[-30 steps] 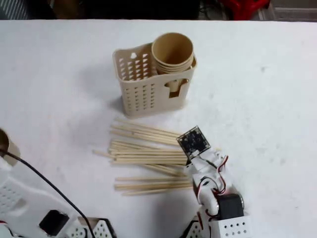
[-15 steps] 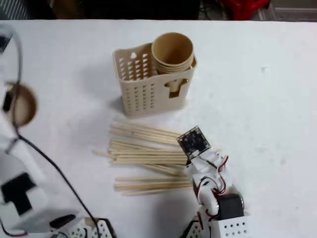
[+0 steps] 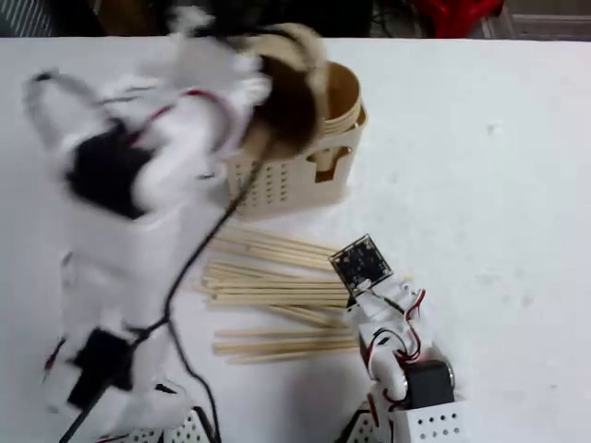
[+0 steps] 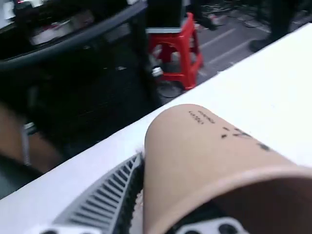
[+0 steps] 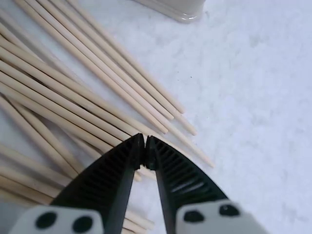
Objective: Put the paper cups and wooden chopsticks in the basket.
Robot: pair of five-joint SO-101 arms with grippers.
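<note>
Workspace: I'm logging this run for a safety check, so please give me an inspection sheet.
Surface: white table.
Job's things: basket upright with stacked cups inside; chopsticks loose on the table in front of it; one more paper cup held.
Clutter: nothing seen.
Claws: left claw shut on the paper cup, by the basket's top; right claw shut, empty, over the chopsticks.
Cables: black cable along the left arm; red wires on the right arm.
Surroundings: red stool on the floor beyond the table.

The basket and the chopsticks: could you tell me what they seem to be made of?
The basket looks like moulded beige plastic, matt, with regular rows of holes. The chopsticks look like pale bare wood or bamboo, dull and unvarnished.
</note>
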